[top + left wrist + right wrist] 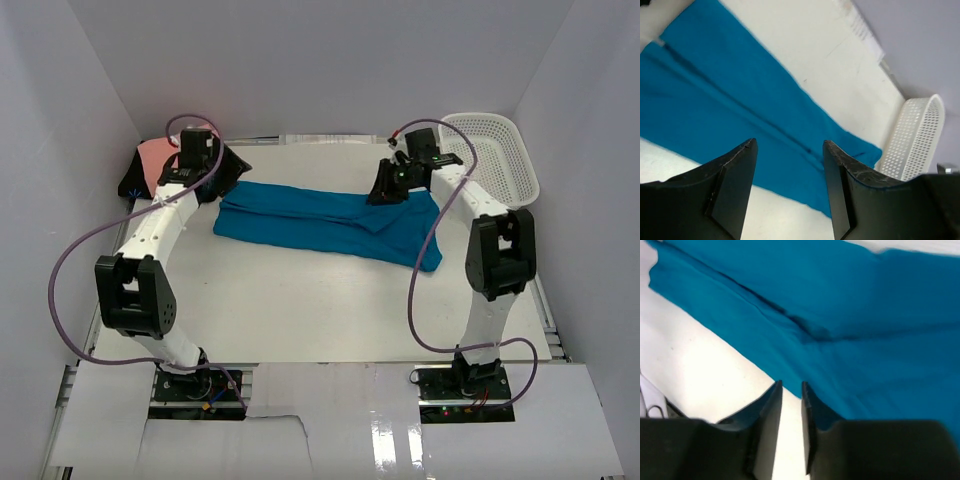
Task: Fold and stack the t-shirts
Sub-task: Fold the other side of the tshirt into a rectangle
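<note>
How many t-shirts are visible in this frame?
2. The teal t-shirt lies across the middle of the table; the pink t-shirt sits at the far left corner, only partly visible.

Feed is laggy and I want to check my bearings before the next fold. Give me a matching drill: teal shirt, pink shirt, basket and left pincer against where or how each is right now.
Things:
1. teal shirt
2. pink shirt
3. basket
4. left pincer

Places or states:
A. far right corner of the table
B. open, nothing between the fingers
C. far left corner, partly hidden by the left arm
D. laid across the middle of the table

Pairs: 1-D, 2-C, 3-A, 4-B
</note>
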`<state>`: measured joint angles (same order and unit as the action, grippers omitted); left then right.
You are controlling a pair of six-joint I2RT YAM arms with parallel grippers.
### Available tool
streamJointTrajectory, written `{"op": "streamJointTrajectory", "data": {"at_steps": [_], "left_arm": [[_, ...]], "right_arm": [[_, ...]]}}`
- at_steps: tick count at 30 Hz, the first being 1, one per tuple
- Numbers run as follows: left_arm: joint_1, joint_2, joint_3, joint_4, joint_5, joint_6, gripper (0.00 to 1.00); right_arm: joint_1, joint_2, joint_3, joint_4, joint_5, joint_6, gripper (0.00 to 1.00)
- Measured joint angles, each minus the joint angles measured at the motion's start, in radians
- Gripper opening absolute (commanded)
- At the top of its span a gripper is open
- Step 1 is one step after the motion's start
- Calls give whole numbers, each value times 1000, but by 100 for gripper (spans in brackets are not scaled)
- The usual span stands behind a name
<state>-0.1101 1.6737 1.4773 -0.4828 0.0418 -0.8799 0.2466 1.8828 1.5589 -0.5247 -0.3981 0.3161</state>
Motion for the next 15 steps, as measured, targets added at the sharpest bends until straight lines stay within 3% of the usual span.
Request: {"op": "streamJointTrajectory", "data": {"at_steps": [3, 9, 15], "left_arm": [[1, -76, -132, 16, -8, -5, 65], [17, -105, -339, 39, -12, -51, 58], [13, -37, -373, 80, 51, -92, 54]], "right_arm": [[59, 126, 93, -11, -72, -16, 8], [148, 348, 319, -29, -197, -4, 8], [225, 472, 462, -32, -221, 19, 8]]}}
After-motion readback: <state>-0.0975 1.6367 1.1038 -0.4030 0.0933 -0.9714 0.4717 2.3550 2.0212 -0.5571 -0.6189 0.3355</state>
